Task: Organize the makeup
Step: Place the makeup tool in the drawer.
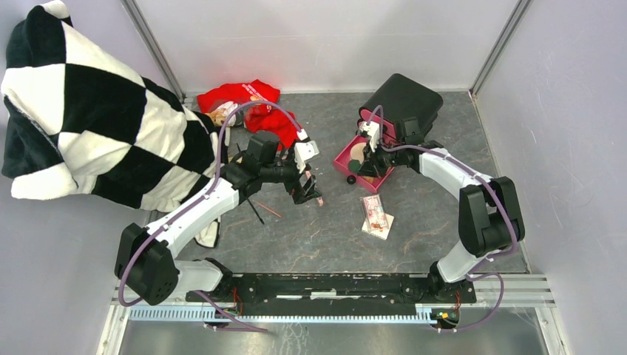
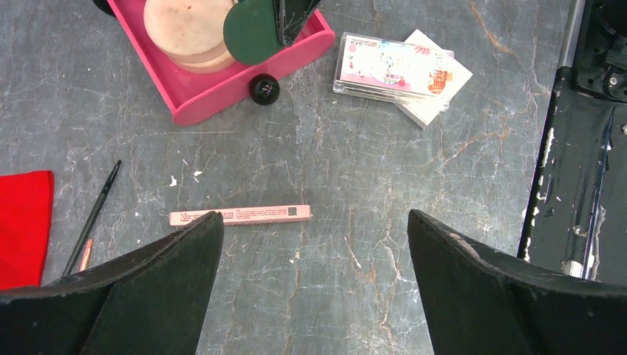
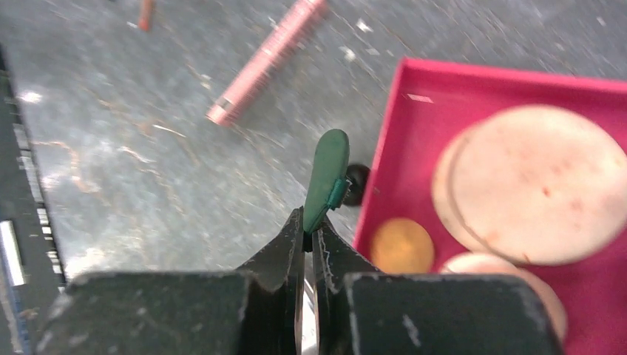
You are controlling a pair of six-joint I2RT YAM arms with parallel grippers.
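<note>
My left gripper (image 2: 314,218) is open and empty, hovering well above the table, its left finger tip just over the end of the pink stick (image 2: 240,215). In the top view it (image 1: 307,191) sits left of the pink drawer (image 1: 346,164). My right gripper (image 3: 308,225) is shut on a flat green round puff (image 3: 325,174), held on edge at the drawer's near rim (image 3: 384,140). Peach puffs (image 3: 532,185) and a small orange one (image 3: 403,248) lie in the drawer. The red-patterned packet (image 2: 392,65) lies on the white card (image 2: 444,85). Black and brown pencils (image 2: 92,218) lie at left.
The black box (image 1: 403,100) stands behind the pulled-out drawer, whose black knob (image 2: 264,89) faces the table middle. A red cloth (image 1: 244,100) lies at the back, and its corner shows in the left wrist view (image 2: 22,222). A black-and-white checkered blanket (image 1: 81,111) covers the left side.
</note>
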